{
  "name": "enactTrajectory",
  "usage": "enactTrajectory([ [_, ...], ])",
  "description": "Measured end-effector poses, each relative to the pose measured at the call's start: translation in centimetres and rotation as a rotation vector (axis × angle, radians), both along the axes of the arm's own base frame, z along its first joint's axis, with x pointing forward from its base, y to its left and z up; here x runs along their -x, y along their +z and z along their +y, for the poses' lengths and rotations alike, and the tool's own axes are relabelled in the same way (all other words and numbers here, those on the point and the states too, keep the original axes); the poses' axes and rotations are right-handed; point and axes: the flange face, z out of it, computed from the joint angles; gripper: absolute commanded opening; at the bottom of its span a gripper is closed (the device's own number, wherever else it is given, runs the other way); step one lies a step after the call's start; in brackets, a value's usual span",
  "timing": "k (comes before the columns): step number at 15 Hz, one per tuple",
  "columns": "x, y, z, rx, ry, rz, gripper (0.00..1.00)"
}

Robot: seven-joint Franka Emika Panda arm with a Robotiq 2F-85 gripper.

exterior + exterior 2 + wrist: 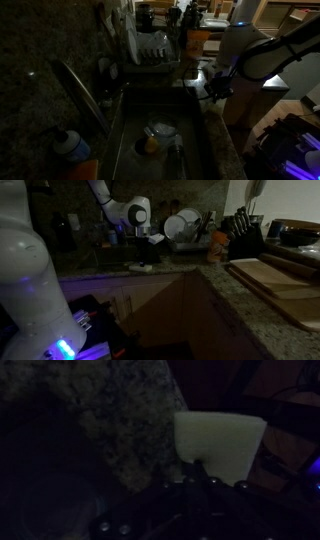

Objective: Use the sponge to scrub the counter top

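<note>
**Pale yellowish, soft, box-shaped sponge [220, 445] sits by the edge of the dark speckled granite worktop [120, 410]**

We see the sponge lying flat on the worktop. In an exterior view [140, 267] it is very near the shiny round edge.

In the wrist view the jaws are closed tight together. Their tips are right at the near side of the sponge. We cannot tell if they pinch a bit of it or only touch it. We think closed jaws make one firm tip for pushing down on the soft sponge so it can rub the stone. The white robot arm [118, 208] bends over the worktop so the jaws point down.

On one side of the sponge there is lots of bare stone. That is the free room for rubbing. On the other side the stone stops and it goes dark, so that is a drop. We think the rubbing should go toward the stone, or the sponge may fall off.

The grey metal sink [125, 120] is close by and is one more edge to mind. A round dish [160, 130] and a bright yellow-orange thing [150, 145] lie in it. A rack of white plates [150, 48] stands behind the sink.

The light wooden cutting boards [270, 280] and the dark knife block [243, 242] are well apart from the sponge. They are not in the way.
</note>
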Motion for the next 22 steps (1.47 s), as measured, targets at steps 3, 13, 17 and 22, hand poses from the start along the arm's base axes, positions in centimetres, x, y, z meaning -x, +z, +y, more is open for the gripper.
enactTrajectory([
  [3, 0.7, 0.0, 2.4, -0.044, 0.146, -0.002, 0.01],
  [13, 8.3, 0.3, 13.7, -0.233, 0.404, 0.131, 0.01],
  [17, 7.3, 0.6, 11.0, -0.213, 0.371, 0.121, 0.01],
  [22, 1.4, 1.0, 1.9, -0.147, 0.279, -0.082, 0.01],
])
